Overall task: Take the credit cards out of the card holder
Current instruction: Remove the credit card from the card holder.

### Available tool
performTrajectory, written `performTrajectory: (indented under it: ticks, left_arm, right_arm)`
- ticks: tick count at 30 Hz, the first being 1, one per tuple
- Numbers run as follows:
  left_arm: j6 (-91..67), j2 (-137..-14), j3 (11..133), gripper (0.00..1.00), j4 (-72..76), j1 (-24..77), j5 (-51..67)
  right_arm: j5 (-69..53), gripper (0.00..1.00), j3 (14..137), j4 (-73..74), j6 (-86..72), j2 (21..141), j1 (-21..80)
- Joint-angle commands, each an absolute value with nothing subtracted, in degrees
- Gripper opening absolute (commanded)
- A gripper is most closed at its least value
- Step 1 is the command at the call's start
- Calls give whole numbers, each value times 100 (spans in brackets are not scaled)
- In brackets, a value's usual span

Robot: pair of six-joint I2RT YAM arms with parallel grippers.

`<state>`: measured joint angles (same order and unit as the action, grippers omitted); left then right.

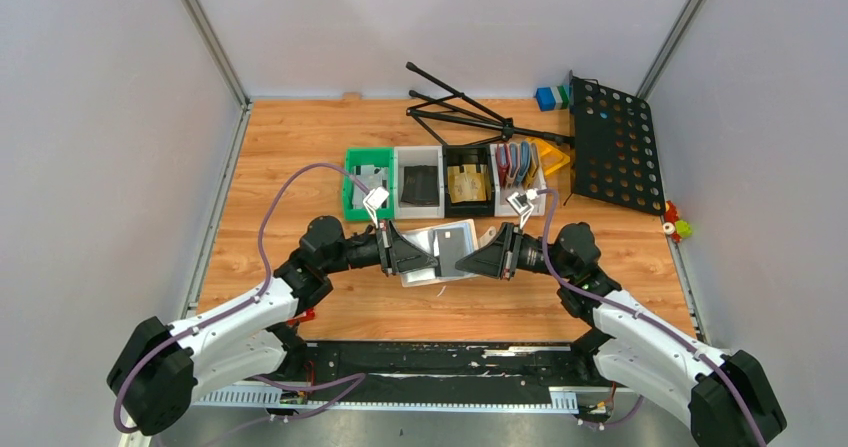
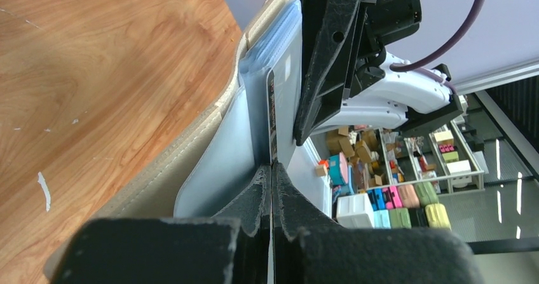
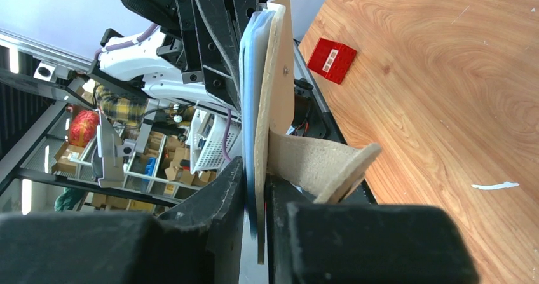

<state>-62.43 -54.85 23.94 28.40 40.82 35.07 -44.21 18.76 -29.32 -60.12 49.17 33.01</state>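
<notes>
Pale card holder (image 1: 422, 242) suspended between both arms over counter (image 1: 300, 147).
Clamped: left end effector (image 1: 436, 258) on credit card (image 1: 456, 251); right end effector (image 1: 466, 263) on card holder.

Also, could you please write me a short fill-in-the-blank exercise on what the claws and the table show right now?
1. The card holder is held between the left claw and the right claw, above the ___ table.
2. The leftmost bin in the row is ___.
3. In the right wrist view, a small ___ block lies on the table.

Missing words: wooden; green; red.
</notes>
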Motion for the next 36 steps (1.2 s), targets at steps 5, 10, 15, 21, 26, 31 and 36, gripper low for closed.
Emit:
performTrajectory:
  ticks: [5, 10, 15, 21, 26, 31, 36]
  left_arm:
    - [-6421, -5843, 2455, 20, 3620, 4055, 3846]
    - [-6432, -5996, 2508, 33, 3819, 4178, 3848]
    - [-6422, -6093, 2566, 11, 3882, 4192, 3953]
    - [-6147, -5758, 2483, 0, 3256, 4124, 3502]
    - [-6126, -5598, 2381, 0, 3096, 3911, 3628]
    - [-6072, -5531, 2242, 0, 3097, 3873, 3633]
    - [-6148, -5598, 2130, 0, 3266, 3852, 3694]
  right_arm:
    - [-4498, 0, 1934, -3470, -6142, 4931, 3287]
    - [-4578, 0, 1930, -3696, -6257, 5063, 3289]
    - [-4606, 0, 1937, -3680, -6259, 5053, 3290]
    - [-4424, 4, 1974, -3090, -6006, 4809, 3257]
    - [-4210, 10, 1790, -2887, -6011, 4379, 3070]
    - [-4123, 6, 1659, -2756, -6042, 4181, 2924]
    - [-4100, 2, 1587, -2761, -6064, 4153, 2895]
